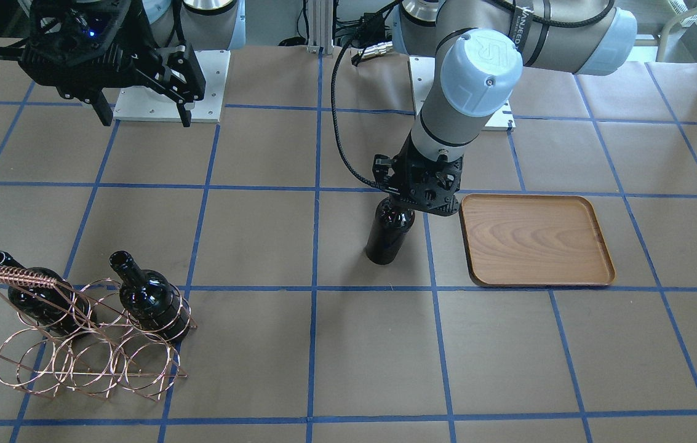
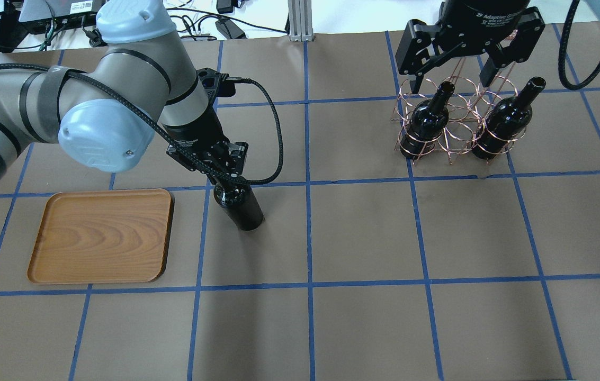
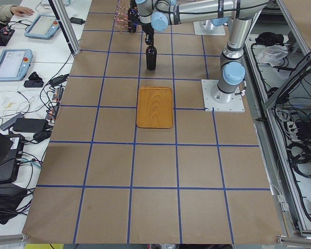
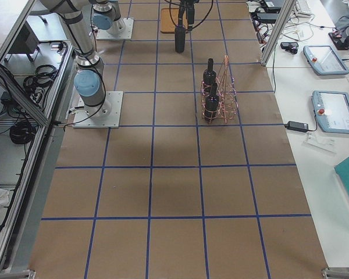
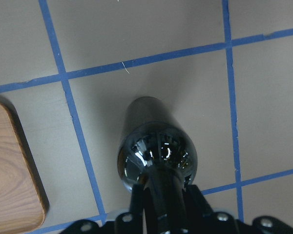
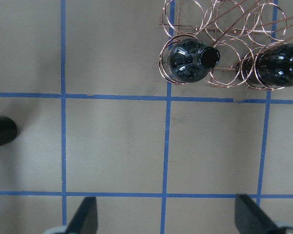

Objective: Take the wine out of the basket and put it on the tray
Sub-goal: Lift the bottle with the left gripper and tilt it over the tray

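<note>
My left gripper [image 2: 225, 182] is shut on the neck of an upright, nearly black wine bottle [image 2: 240, 205], just right of the wooden tray [image 2: 101, 235] in the overhead view. I cannot tell whether its base touches the table. The left wrist view shows the bottle [image 5: 156, 151] from above, with the tray corner [image 5: 10, 180] to its left. The copper wire basket [image 2: 458, 124] stands at the far right and holds two more bottles [image 2: 427, 119] [image 2: 503, 119]. My right gripper [image 2: 453, 76] hangs open and empty above the basket.
Brown paper with a blue tape grid covers the table [image 2: 363, 238]. The arm base plates [image 1: 170, 86] sit at the robot's edge. In the right wrist view the basket [image 6: 224, 53] is at the top right and the held bottle [image 6: 0, 132] at the left edge.
</note>
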You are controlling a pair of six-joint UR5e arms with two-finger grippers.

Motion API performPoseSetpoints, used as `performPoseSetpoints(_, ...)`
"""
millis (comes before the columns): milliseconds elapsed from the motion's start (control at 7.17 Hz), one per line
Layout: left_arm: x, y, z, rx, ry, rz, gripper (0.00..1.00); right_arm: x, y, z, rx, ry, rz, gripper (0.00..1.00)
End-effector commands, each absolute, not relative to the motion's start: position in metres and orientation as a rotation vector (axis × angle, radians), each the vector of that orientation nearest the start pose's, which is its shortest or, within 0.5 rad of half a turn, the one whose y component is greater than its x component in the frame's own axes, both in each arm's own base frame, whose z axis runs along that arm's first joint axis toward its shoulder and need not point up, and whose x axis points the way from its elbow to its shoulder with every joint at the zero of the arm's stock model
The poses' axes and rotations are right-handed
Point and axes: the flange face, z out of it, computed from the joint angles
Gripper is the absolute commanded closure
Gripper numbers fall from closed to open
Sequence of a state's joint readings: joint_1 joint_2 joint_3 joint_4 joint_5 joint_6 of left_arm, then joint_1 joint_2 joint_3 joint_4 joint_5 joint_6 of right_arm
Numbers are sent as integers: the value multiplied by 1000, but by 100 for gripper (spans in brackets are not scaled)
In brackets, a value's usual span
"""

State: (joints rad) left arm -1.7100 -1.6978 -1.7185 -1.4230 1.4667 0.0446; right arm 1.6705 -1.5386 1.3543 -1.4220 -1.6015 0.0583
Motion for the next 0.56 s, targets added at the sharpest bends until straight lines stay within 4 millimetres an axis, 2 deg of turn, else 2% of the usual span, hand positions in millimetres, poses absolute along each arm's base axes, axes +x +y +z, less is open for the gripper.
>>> performPoseSetpoints(0, -206, -495, 392, 295, 3178, 195, 100, 179, -487, 564, -65, 3170, -62, 0)
performPoseSetpoints(140, -196, -502, 418, 288, 3175, 198, 100, 179, -487, 564, -65, 3170, -62, 0)
performPoseSetpoints(279, -171, -510, 443, 288, 3115, 209, 100, 179, -487, 563, -65, 3170, -60, 0)
performPoseSetpoints(419, -143, -513, 458, 370, 3062, 183, 100, 179, -487, 563, -65, 3170, -60, 0)
